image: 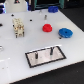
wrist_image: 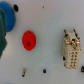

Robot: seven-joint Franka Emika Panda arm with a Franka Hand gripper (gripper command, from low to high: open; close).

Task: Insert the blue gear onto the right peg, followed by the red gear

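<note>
The blue gear (image: 65,33) lies flat on the white table at the exterior view's right; it also shows at the edge of the wrist view (wrist_image: 6,25). The smaller red gear (image: 47,28) lies beside it, apart from it, and shows in the wrist view (wrist_image: 29,40). The grey black-edged base plate (image: 35,60) lies nearer the front, with two thin dark pins. The right peg (image: 51,50) is bare, as is its twin (image: 40,53). One of the gripper's fingers shows at the left edge of the wrist view.
A beige blocky part (image: 19,27) stands on the table at the exterior view's left, also in the wrist view (wrist_image: 71,50). Small dark marks (wrist_image: 24,72) dot the table. Dark clutter (image: 52,8) lines the far edge.
</note>
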